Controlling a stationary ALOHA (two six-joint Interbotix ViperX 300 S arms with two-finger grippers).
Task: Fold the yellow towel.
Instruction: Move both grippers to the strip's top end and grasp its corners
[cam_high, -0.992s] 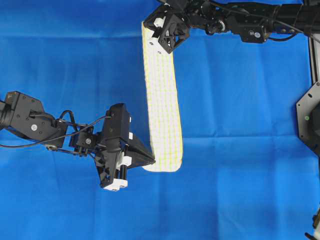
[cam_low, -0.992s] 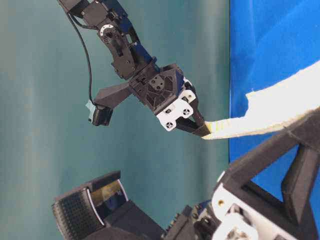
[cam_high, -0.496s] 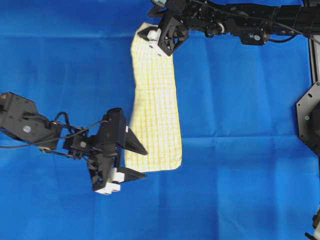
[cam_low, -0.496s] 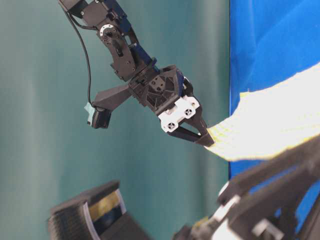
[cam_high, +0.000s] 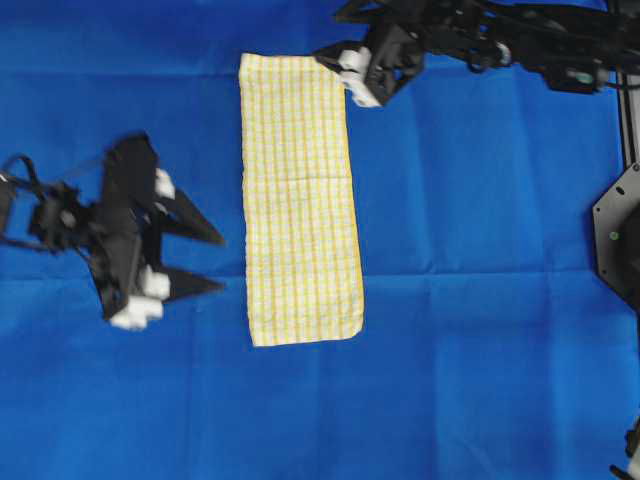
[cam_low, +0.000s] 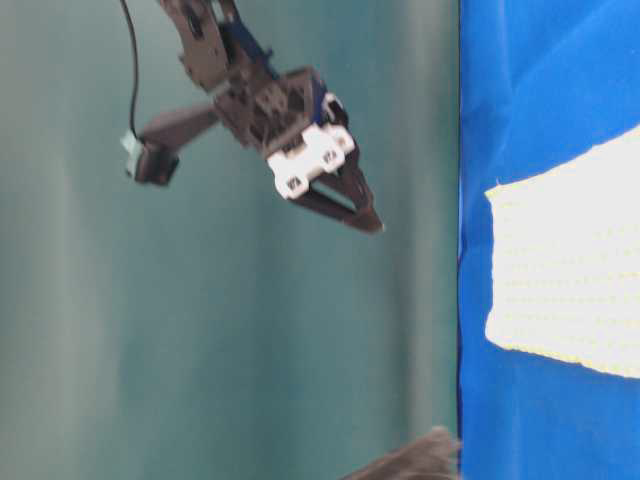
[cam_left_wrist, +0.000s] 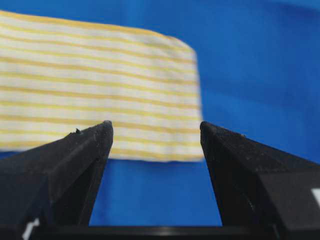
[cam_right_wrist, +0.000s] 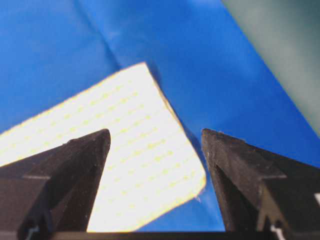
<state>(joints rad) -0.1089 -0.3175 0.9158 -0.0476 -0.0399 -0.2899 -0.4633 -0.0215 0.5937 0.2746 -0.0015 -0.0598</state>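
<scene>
And there it lies: the yellow towel (cam_high: 300, 198) is flat on the blue cloth (cam_high: 480, 300) that covers the counter, a long narrow strip running from the far edge toward the near side in the overhead view. That shape reads as a towel already folded lengthwise at least once, so the layers sit stacked and square, ready for a crosswise fold if one is wanted.

Look at the left claw (cam_high: 205, 262): it hangs well off the towel's left side, jaws spread wide, nothing between them. Its wrist view shows the two dark fingers (cam_left_wrist: 75, 165) apart, with the towel's corner beyond them, untouched. The arm is blurred overhead, so it seems to be mid-swing.

Up top, the right claw (cam_high: 338, 66) sits just beside the towel's far right corner, also spread open and empty. Its own camera frames that corner through the gap between the jaws, cloth lying loose on the blue. From table level it hovers clear above the counter.

Both claws free, towel resting on its own: this looks like the pause between folds.
</scene>
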